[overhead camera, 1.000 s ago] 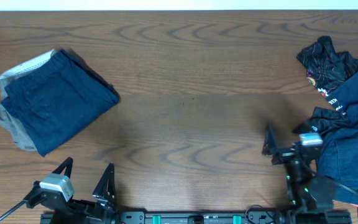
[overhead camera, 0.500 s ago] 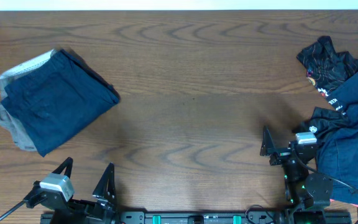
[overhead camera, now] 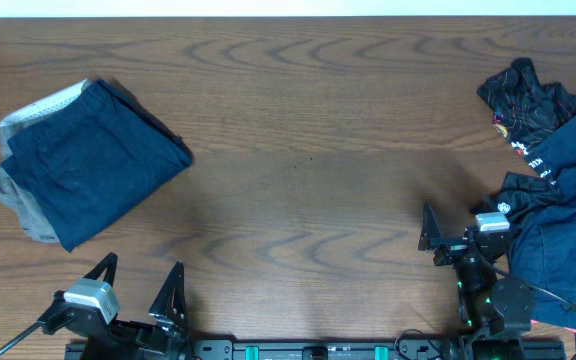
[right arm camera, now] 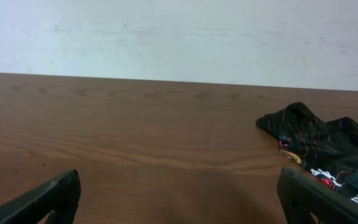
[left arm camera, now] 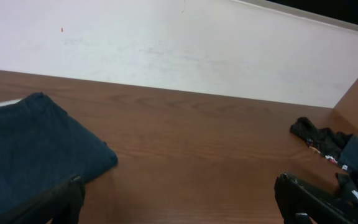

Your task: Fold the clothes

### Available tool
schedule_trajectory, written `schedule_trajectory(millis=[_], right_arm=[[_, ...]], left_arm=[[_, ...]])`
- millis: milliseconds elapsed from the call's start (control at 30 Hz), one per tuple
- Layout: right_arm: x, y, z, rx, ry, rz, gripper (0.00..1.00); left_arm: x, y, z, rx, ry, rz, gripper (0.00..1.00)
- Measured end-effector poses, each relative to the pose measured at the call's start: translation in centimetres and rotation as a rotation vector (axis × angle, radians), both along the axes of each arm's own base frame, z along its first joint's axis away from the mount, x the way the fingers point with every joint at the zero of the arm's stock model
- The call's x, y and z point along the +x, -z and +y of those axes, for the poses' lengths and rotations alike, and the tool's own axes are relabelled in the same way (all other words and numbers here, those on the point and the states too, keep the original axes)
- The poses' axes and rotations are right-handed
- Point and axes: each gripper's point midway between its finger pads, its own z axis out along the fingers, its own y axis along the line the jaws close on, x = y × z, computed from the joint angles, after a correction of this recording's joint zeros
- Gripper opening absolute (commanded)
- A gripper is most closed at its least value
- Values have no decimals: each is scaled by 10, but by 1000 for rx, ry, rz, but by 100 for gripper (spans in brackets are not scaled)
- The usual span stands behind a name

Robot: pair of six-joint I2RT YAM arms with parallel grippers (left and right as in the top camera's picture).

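Folded dark navy shorts (overhead camera: 93,165) lie at the table's left on a grey-olive garment (overhead camera: 20,205) with a pale edge; they also show in the left wrist view (left arm camera: 30,149). A heap of unfolded clothes sits at the right: a black patterned piece (overhead camera: 530,98) and dark blue fabric (overhead camera: 568,215), also in the right wrist view (right arm camera: 319,140). My left gripper (overhead camera: 138,280) is open and empty at the front left edge. My right gripper (overhead camera: 463,232) is open and empty at the front right, beside the heap.
The wooden table (overhead camera: 308,150) runs to a pale wall at the back (right arm camera: 179,37). The arm bases stand along the front edge.
My right gripper has hardly moved. The left arm and the clothes have not moved.
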Motion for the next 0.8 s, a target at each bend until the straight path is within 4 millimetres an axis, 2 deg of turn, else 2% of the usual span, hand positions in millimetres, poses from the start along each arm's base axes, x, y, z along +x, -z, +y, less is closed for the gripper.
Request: schedule_trajectory(millis=[267,400,567,800], right_arm=[[0,0,0,0,0,0,99],[0,0,0,0,0,0,99],[0,0,0,0,0,0,99],[0,0,0,0,0,1,99]], left_arm=[[1,1,4,10,-23,0,98],[7,10,12,15,-94,21,98],[31,47,28,28,-221,94,98],[90,102,43,-2,-310,57,98]])
